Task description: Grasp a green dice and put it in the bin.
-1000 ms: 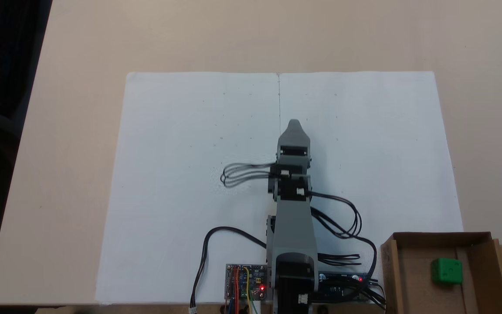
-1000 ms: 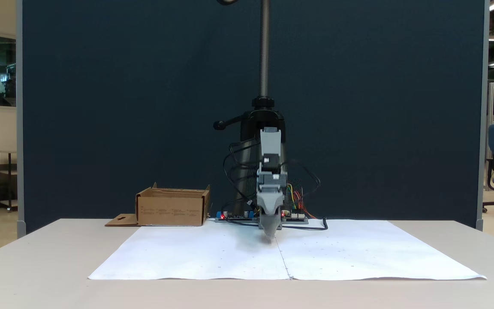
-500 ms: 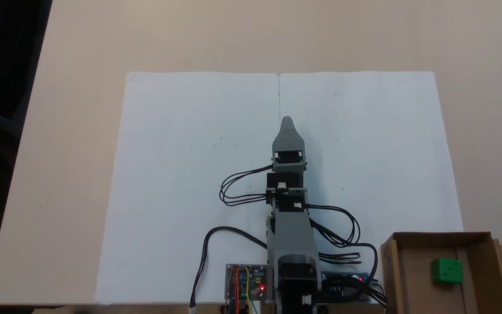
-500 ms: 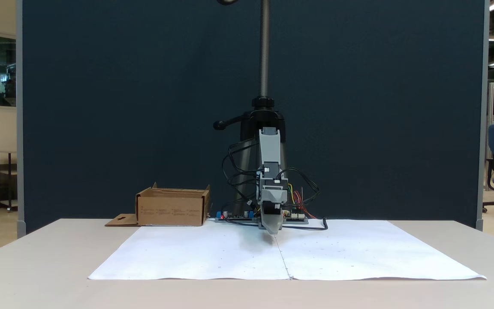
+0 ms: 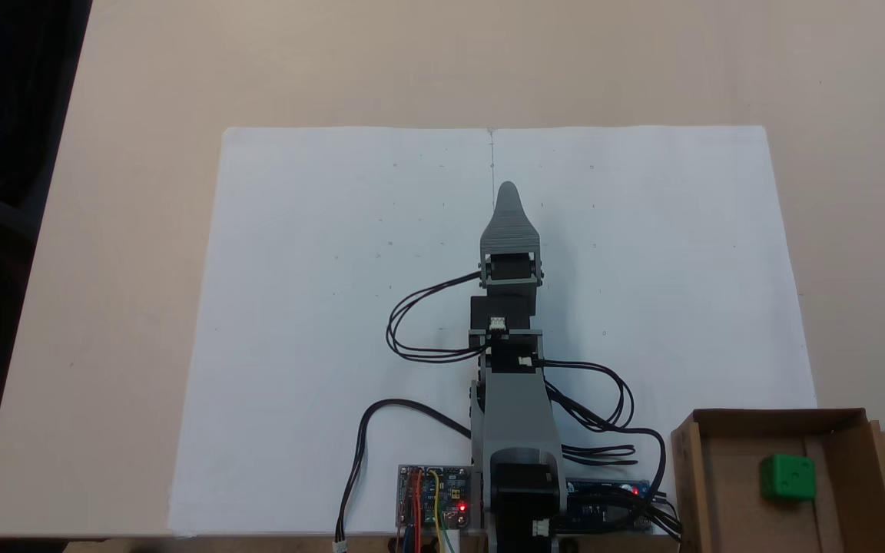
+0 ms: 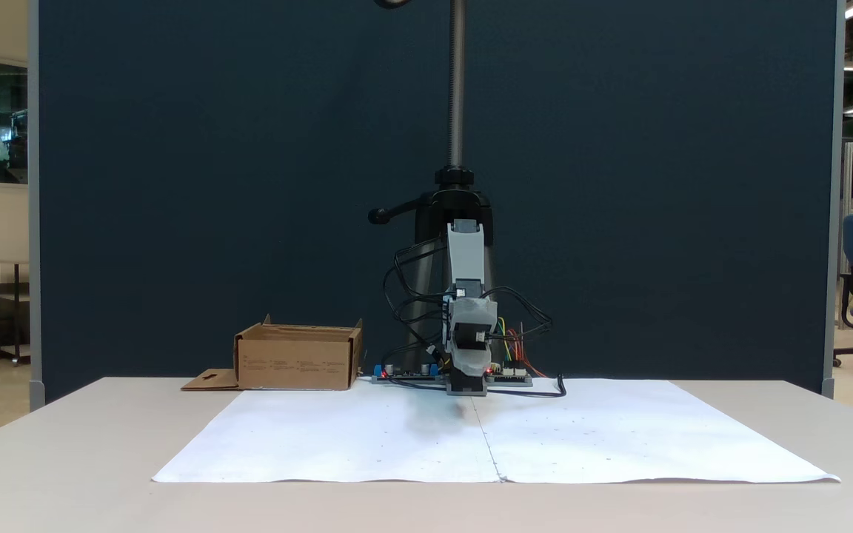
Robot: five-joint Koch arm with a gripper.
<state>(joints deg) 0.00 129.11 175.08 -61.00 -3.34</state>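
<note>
a: where's the green dice [image 5: 787, 476]?

b: already inside the bin [image 5: 692, 476], resting on its floor, nr the flap side. cardboard bin sits beside arm base, at paper's [image 5: 335, 269] near corner.

a: gripper [image 5: 507, 190]?

b: stretched out over paper's centre seam, well apart from bin, pointing away from it. jaws stacked, one tip seen; can't tell if open. nothing visibly held. task looks done imo.

arm: base at near edge of table, mid-width, stretched straight toward far edge in a fixed view | gripper [image 5: 508, 188]: tip pointing to far edge, jaws stacked, one tip seen, open/closed n/a | gripper [image 6: 466, 381]: low, just above table, facing cam in a fixed view | holding: nothing seen
</note>
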